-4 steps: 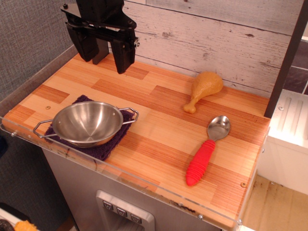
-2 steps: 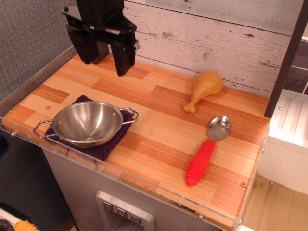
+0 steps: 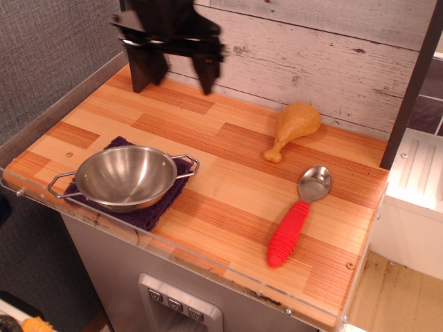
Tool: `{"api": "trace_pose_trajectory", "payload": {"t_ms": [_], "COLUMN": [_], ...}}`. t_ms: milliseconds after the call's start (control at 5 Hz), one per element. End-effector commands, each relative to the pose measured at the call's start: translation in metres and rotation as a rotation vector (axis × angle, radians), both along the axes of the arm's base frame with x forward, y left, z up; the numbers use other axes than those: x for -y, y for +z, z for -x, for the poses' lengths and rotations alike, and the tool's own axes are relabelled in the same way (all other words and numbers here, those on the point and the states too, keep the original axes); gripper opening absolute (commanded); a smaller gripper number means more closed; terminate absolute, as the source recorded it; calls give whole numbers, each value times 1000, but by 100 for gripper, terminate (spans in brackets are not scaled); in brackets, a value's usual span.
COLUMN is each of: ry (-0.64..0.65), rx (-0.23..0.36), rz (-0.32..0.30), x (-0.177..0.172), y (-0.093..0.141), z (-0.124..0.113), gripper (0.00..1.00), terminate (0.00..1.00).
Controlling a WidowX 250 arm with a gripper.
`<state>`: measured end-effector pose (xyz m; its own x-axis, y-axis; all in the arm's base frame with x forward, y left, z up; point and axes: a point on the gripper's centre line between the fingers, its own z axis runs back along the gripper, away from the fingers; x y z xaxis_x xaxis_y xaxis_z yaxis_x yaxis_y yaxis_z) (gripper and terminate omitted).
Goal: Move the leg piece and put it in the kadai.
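The leg piece [image 3: 293, 128], a glossy yellow-orange toy drumstick, lies on the wooden counter near the back wall at the right, bone end pointing to the front left. The kadai [image 3: 125, 177], a shiny steel bowl with two wire loop handles, stands empty on a purple cloth [image 3: 163, 205] at the front left. My black gripper [image 3: 173, 77] hangs above the back left of the counter, open and empty, well left of the leg piece and behind the kadai.
A spoon [image 3: 296, 217] with a red ribbed handle lies at the front right, bowl end towards the leg piece. A clear plastic lip [image 3: 208, 266] runs along the counter's front edge. A whitewashed plank wall [image 3: 332, 62] closes the back.
The gripper has moved to the right and a little up and back along the wall, and its fingers are as wide apart as before. Nothing on the counter has moved.
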<state>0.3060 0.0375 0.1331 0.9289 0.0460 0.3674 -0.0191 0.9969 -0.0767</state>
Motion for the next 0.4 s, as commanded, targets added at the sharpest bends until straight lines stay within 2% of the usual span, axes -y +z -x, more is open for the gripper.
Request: {"api": "trace_pose_trajectory", "payload": {"t_ms": [0, 200], "ry": [-46, -48], "rx": [-45, -97], "rz": [-39, -78], "x": [43, 53], "y": [-25, -46], "z": [-68, -82], "gripper": [100, 100], "terminate": [0, 0]}}
